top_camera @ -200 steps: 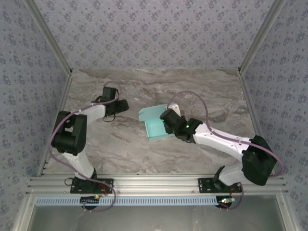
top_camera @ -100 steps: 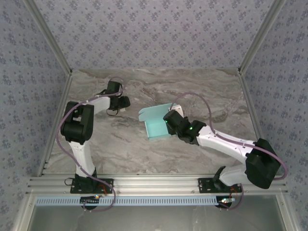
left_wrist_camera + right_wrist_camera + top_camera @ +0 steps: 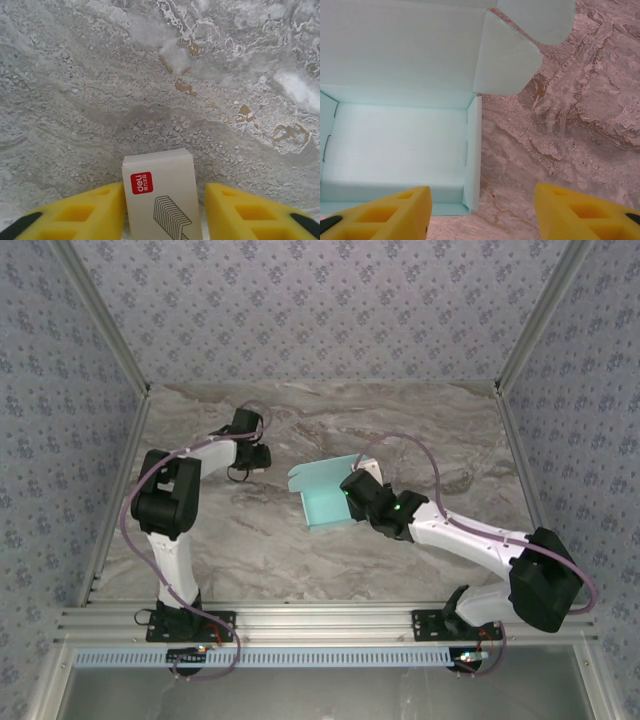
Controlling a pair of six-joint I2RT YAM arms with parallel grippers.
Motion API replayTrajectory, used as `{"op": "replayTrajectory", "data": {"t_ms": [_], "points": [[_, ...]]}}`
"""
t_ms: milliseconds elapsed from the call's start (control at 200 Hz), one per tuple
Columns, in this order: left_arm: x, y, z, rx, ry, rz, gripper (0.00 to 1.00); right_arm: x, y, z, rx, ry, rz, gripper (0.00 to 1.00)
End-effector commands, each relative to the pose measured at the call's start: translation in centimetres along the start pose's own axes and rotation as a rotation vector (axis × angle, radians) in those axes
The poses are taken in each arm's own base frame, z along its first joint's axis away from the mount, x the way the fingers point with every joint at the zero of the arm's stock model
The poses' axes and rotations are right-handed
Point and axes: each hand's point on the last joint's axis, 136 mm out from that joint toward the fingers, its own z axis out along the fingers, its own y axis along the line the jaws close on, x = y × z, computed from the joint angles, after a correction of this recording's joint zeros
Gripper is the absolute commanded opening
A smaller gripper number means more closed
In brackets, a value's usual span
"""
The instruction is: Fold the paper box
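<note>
Both open: left claw (image 3: pixel 162 194) narrowly around a small white box (image 3: pixel 158 170), right claw (image 3: pixel 482 196) wide astride one wall of the paper box (image 3: pixel 395 135).

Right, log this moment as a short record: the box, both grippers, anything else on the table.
paper box: light blue, partly folded into an open tray, lid flap raised
location: middle of the marble table
right gripper: open, astride one side wall of the box, one finger over the inside, one over the marble
left gripper: fingers either side of a small white carton with a red logo; grip unclear
task state: not finished, lid not closed
</note>
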Motion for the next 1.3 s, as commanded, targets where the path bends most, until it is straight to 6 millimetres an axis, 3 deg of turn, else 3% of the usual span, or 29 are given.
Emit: {"op": "replayTrajectory", "data": {"t_ms": [0,135,280,440,570,720,820,1004,1179,1224,1294], "points": [[2.0,0.5,0.5,-0.043,0.089,0.044,0.4,-0.2,-0.1,0.1,0.008,-0.001,-0.008,0.58],[1.4,0.3,-0.7,-0.044,0.057,0.053,0.37,-0.3,-0.4,-0.2,0.015,0.001,-0.012,0.58],[0.3,-0.2,-4.5,-0.027,-0.031,0.057,0.36,-1.0,-0.8,-1.2,0.01,-0.012,-0.043,0.59],[0.2,-1.8,-11.2,0.042,-0.174,0.072,0.34,-1.6,1.8,-2.6,-0.257,-0.033,-0.092,0.59],[0.9,-3.9,-17.4,0.155,-0.284,0.113,0.34,-2.2,4.0,-5.4,-0.522,-0.113,-0.149,0.6],[2.6,-8.1,-24.0,0.331,-0.393,0.247,0.33,-3.2,3.3,-7.9,-0.674,-0.194,-0.108,0.62],[4.7,-11.3,-26.6,0.454,-0.419,0.375,0.33,-4.0,1.4,-8.6,-0.684,-0.231,-0.034,0.64],[9.4,-16.7,-26.7,0.569,-0.376,0.64,0.33,-4.4,-3.3,-7.9,-0.591,-0.192,0.164,0.68],[12.5,-19.5,-23.6,0.536,-0.286,0.843,0.32,-2.6,-7.2,-6.5,-0.468,-0.084,0.32,0.7],[13.1,-20.1,-22.7,0.522,-0.269,0.889,0.32,-1.7,-8.5,-6.0,-0.39,-0.058,0.338,0.77],[13.7,-20.7,-20.9,0.487,-0.235,0.942,0.33,-0.9,-9.9,-5.6,-0.302,-0.052,0.345,0.78]]}}
